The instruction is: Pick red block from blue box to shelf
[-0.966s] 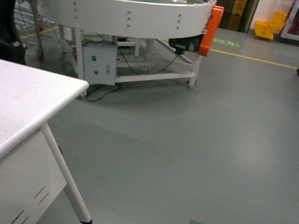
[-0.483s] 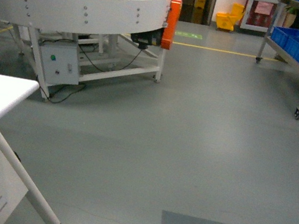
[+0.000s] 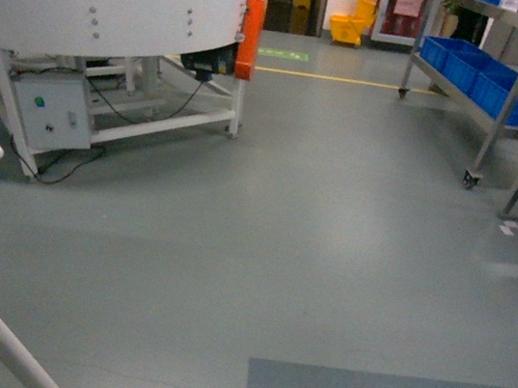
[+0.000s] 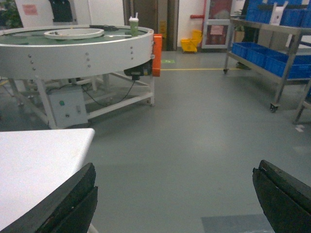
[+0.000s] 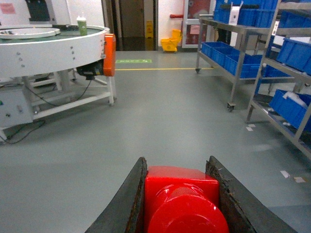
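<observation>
Grey floor (image 3: 327,263) fills the foreground. At the bottom of the right wrist view, the right gripper (image 5: 180,199) is clamped on the red block (image 5: 182,201). The left gripper (image 4: 177,204) stands wide apart, holding nothing, beside a white table (image 4: 39,165). Farther off, a round white conveyor (image 3: 102,5) sits upper left. The steel shelf (image 3: 514,56) with dark blue crates (image 3: 481,76) stands upper right, cut off by the frame edge.

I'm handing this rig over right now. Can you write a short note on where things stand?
Right gripper: shut on the red block, stud toward the camera.
Left gripper: open, empty.
Blue box: not in view.
Shelf: ahead on the right, holding dark blue crates, across open floor.
Done: block picked up.
Left: drive to the shelf and set the block on it.
</observation>
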